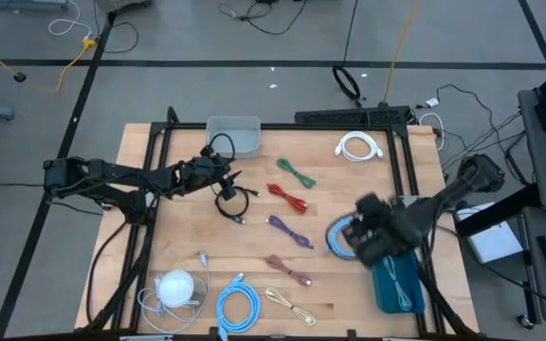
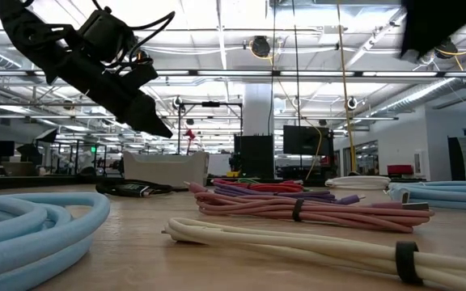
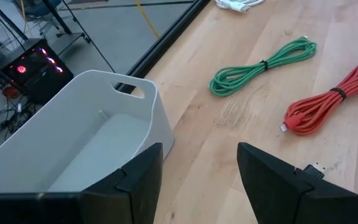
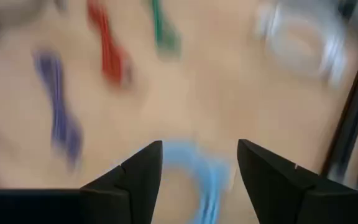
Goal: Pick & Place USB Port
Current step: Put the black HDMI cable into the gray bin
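Note:
Several bundled USB cables lie flat on the wooden table. My left gripper (image 1: 227, 173) (image 3: 197, 155) hangs open and empty beside the grey bin (image 1: 233, 134) (image 3: 73, 137), well above the black cable (image 1: 230, 199), whose plug (image 3: 316, 168) shows past one finger. The green cable (image 3: 263, 65) and the red cable (image 3: 328, 102) lie beyond it. My right gripper (image 1: 356, 232) (image 4: 197, 152) is open above the blue coiled cable (image 1: 339, 237) (image 4: 194, 171). It touches nothing that I can see.
A teal bin (image 1: 396, 284) with a cable inside sits near the table's right near corner. The white coil (image 1: 358, 147), purple (image 1: 290, 232), pink (image 1: 287, 270), cream (image 1: 290, 305) and light blue (image 1: 238, 305) cables dot the table. A white round device (image 1: 175, 287) lies near left.

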